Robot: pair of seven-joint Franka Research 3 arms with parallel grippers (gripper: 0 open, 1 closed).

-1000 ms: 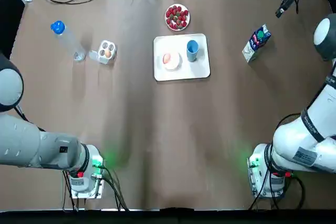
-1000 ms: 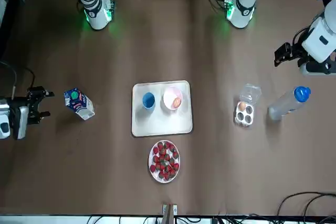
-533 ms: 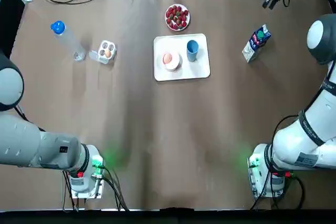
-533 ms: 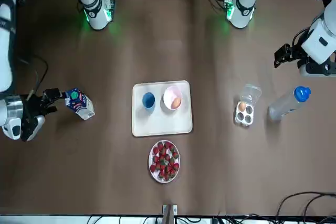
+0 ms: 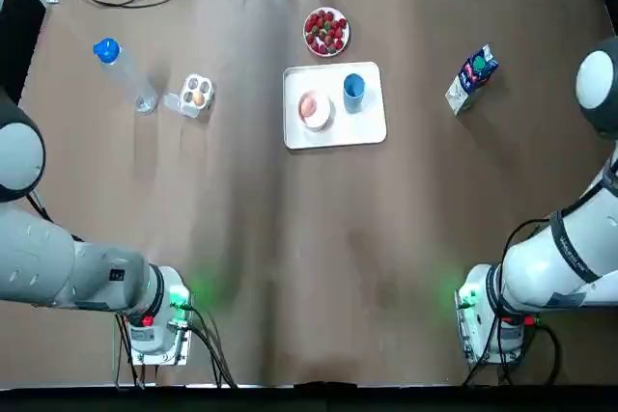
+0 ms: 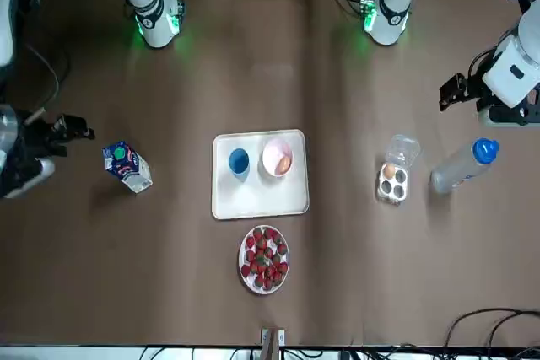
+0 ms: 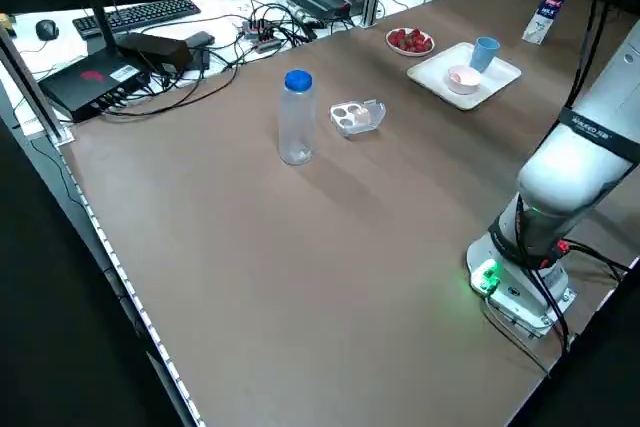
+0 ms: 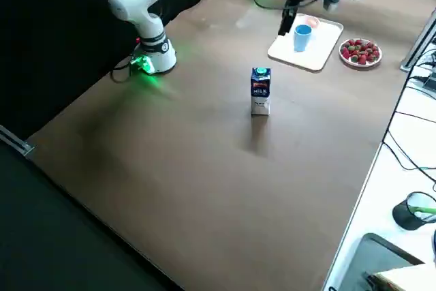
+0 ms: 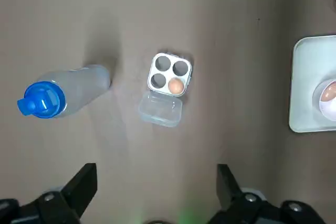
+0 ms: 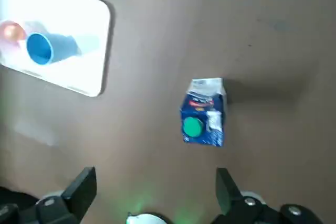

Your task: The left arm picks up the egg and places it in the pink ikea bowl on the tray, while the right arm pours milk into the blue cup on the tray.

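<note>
The milk carton (image 5: 472, 79) stands upright on the table, well apart from the tray (image 5: 338, 132), on the robot's right side; nothing touches it. The right gripper (image 10: 155, 174) hangs high above the table w/ its fingers spread wide and empty. In the right wrist view the carton shows beyond the fingertips, closer to one finger than to the other, i.e. not centred in the gap. In the front view the gripper is on the outer side of the carton, away from the tray. So, in my judgement, the coming move is mostly a draw farther back, away from the carton and the tray. The carton's long axis is vertical, and its body is turned diagonal to the table edges, so the wrist probably needs some rotation to meet two flat faces.

The blue cup (image 5: 353, 90) stands upright on the tray, just beside the pink bowl (image 5: 323, 117). An egg (image 5: 308, 106) lies in the bowl already, so the left arm's part looks done. The left gripper (image 9: 156, 171), also spread and empty, hangs off to the outer side of the egg carton (image 9: 169, 75), far from the milk; the right arm is clearly nearer.
</note>
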